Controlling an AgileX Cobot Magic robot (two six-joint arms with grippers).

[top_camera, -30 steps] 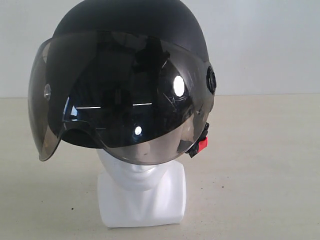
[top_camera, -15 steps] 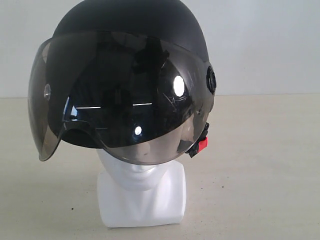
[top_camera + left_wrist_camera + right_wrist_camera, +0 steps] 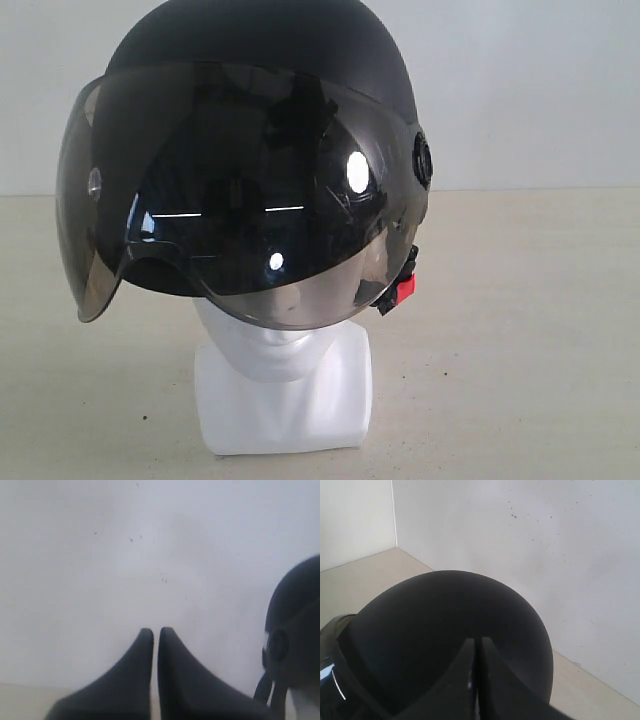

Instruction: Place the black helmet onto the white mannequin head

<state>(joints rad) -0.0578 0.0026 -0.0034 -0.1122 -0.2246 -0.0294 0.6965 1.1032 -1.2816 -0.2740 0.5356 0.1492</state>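
Observation:
The black helmet (image 3: 262,60) sits on the white mannequin head (image 3: 283,385), its smoky visor (image 3: 240,200) down over the face and the red buckle (image 3: 404,289) at the side. Only the chin and squared neck base show below the visor. No gripper appears in the exterior view. In the left wrist view my left gripper (image 3: 155,631) is shut and empty, facing the white wall, with the black helmet (image 3: 295,630) off to one side. In the right wrist view my right gripper (image 3: 477,641) is shut and empty, its tips over the dome of the black helmet (image 3: 445,625).
A beige tabletop (image 3: 520,330) spreads around the mannequin base. A white wall (image 3: 530,90) stands behind, and a wall corner (image 3: 394,515) shows in the right wrist view.

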